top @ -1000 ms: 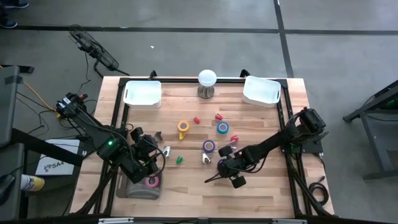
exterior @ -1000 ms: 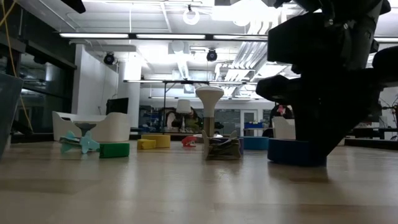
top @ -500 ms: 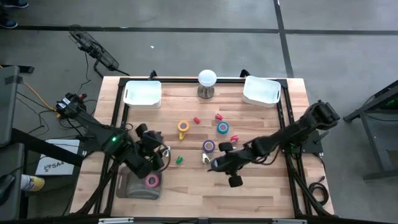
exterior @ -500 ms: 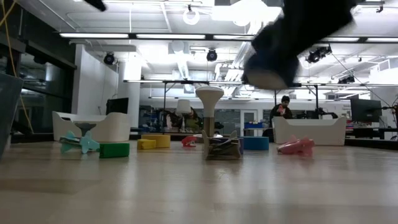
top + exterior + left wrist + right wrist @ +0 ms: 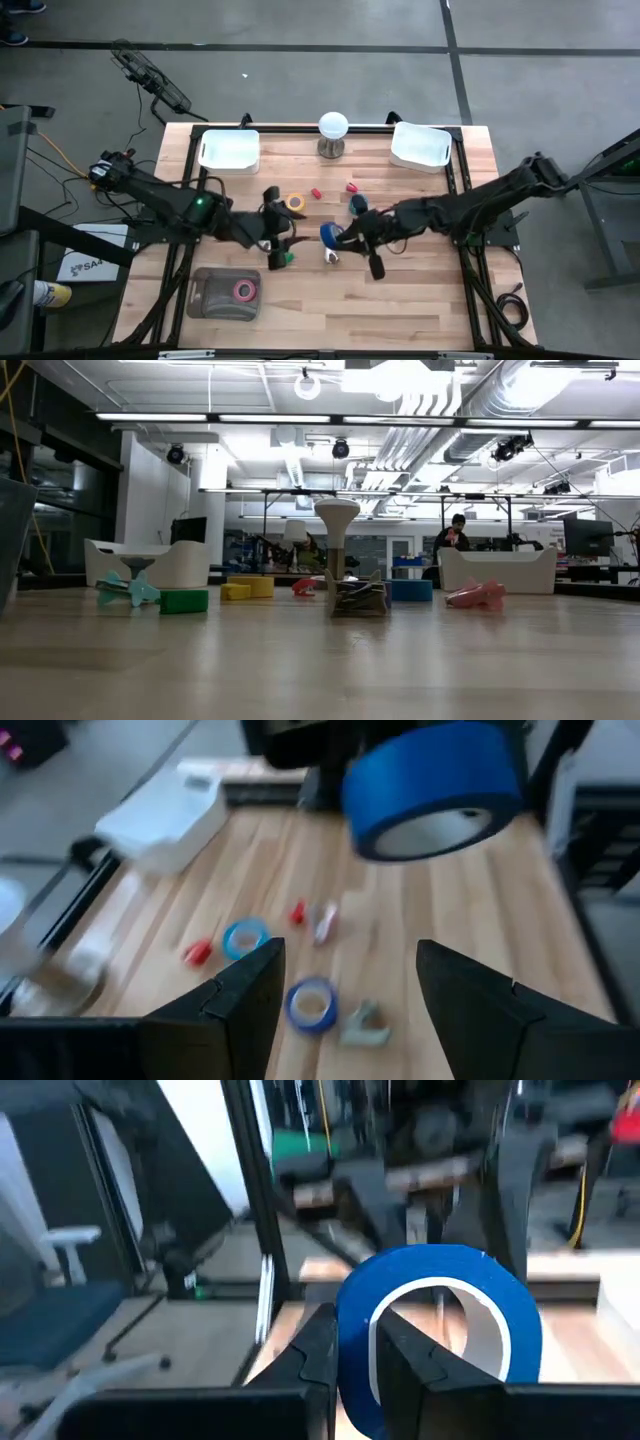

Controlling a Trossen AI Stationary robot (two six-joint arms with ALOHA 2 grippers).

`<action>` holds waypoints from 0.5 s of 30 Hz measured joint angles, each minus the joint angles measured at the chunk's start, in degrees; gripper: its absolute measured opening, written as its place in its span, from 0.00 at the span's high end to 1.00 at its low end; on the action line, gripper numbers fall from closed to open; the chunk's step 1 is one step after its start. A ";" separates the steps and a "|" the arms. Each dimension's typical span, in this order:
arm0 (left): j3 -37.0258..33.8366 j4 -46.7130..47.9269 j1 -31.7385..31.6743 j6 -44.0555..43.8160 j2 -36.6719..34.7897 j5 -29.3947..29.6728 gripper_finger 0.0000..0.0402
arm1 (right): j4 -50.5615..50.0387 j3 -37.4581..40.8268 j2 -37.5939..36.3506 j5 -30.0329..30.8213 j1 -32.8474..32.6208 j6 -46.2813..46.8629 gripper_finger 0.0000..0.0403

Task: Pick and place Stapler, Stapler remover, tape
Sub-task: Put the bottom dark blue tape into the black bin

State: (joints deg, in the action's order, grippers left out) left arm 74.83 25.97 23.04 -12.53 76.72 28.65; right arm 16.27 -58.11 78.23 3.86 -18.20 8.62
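I've got the right gripper (image 5: 334, 237) over mid-table, fingers clamped on the wall of a blue tape roll (image 5: 329, 234), lifted off the wood; right wrist view shows the roll (image 5: 440, 1335) pinched on its rim, one finger inside the ring. Left gripper (image 5: 279, 243) sits just left of it above the table, jaws apart, holding nothing; its wrist view sees the blue roll (image 5: 432, 786) hanging ahead. Still on the table: a yellow-orange tape roll (image 5: 295, 202) near the left gripper, a light-blue tape roll (image 5: 245, 937) and a purple-blue one (image 5: 311, 1003). A pink tape roll (image 5: 244, 291) lies in the grey tray (image 5: 205, 300) at the front left. Two white bins (image 5: 229, 150) at the back edge.
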 joint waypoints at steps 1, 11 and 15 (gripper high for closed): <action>0.00 -1.91 -0.41 1.01 -0.01 -0.82 0.45 | 1.15 0.00 -0.24 -0.06 0.00 -0.73 0.92; 0.00 -16.12 -2.97 8.06 0.01 -5.84 0.45 | 8.39 0.00 -0.36 -1.86 0.01 -2.70 0.92; 0.00 -16.67 -2.90 8.24 -0.01 -5.88 0.45 | 10.52 0.00 -0.38 -2.27 0.55 -3.11 0.92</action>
State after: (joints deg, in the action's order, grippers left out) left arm 74.83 9.30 20.14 -4.30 76.71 22.76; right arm 26.79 -58.11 77.84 1.59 -17.64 5.51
